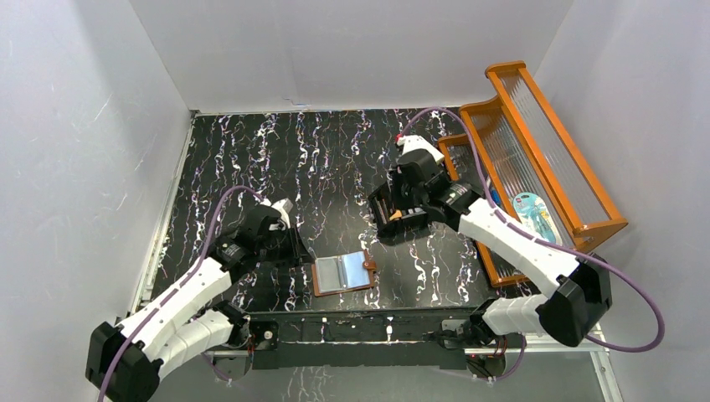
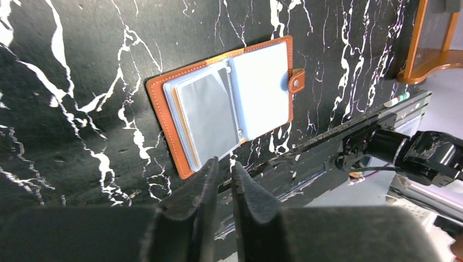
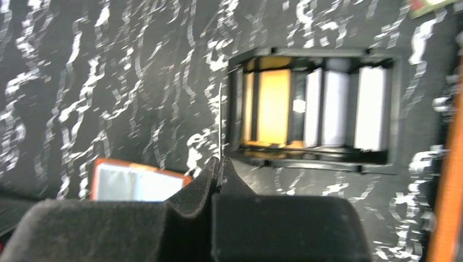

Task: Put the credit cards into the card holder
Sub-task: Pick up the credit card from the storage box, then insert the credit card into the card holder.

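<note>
Right wrist view is showing your right hand (image 3: 219, 164) clamping fully shut on one credit card (image 3: 220, 120). The card is standing upright and edge-on to the lens, so its colour is not showing. Just beyond it, the black compartmented box (image 3: 314, 52) is sitting on the counter (image 3: 109, 82), with more credit cards (image 3: 273, 106), orange and white, standing in its slots. The card holder (image 3: 136, 183) is lying to the lower left of your fingers, apart from the box. Over at the left wrist, your left hand (image 2: 225, 177) is holding its jaws a narrow slit apart, with nothing between them. Its tips are hovering well above the near edge of the card holder, and they are not touching it. The holder is lying open and flat, with its brown cover down, pale sleeves facing up and snap tab sticking out at one side.
</note>
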Robot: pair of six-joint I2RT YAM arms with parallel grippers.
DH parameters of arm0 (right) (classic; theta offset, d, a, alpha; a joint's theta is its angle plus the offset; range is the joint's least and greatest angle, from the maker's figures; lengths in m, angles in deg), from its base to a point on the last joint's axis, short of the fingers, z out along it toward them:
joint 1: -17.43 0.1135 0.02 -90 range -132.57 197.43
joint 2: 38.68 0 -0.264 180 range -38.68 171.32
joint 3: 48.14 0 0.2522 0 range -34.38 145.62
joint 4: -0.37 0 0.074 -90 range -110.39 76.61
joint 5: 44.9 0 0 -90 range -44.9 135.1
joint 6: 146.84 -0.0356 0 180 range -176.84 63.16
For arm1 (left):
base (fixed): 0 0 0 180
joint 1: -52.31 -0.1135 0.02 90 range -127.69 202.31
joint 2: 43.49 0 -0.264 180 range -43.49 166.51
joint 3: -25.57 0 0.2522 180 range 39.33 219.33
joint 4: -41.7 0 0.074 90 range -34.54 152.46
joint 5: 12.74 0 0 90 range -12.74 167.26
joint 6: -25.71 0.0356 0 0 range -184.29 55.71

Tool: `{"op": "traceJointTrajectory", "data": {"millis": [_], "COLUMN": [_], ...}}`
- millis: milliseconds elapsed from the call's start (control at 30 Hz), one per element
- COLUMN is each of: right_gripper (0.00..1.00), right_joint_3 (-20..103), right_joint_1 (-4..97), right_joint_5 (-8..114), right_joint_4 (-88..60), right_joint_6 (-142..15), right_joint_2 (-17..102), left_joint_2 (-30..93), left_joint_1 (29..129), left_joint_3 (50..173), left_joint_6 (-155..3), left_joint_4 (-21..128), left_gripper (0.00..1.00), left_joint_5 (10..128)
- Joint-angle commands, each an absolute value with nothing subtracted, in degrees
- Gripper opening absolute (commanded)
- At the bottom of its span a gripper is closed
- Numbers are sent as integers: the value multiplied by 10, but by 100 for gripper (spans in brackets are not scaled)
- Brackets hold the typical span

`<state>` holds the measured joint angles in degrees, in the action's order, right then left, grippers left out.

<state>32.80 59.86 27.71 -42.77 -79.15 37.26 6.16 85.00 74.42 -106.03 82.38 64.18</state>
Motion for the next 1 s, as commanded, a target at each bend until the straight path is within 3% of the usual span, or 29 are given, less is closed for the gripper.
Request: {"op": "traceJointTrajectory", "data": {"millis": [0, 333, 733, 967], "right_gripper": [0, 0, 0, 0], "right_joint_3": [261, 113, 7, -9], "right_joint_1": [600, 642, 715, 723], "right_joint_5": [425, 512, 536, 528], "right_joint_4": [-335, -173, -18, 1], "right_joint_6": [-854, -962, -1049, -1053], "right_joint_2": [338, 276, 334, 362], "left_joint_2": [84, 142, 191, 200], "left_joint_1": [847, 847, 847, 847], "left_joint_3": [718, 663, 616, 613], "left_joint_6": [-1089, -1120, -1128, -1127], "left_joint_4": [764, 655, 621, 645], "left_gripper": [9, 1, 4, 5], "left_joint_5": [584, 558, 574, 598]}}
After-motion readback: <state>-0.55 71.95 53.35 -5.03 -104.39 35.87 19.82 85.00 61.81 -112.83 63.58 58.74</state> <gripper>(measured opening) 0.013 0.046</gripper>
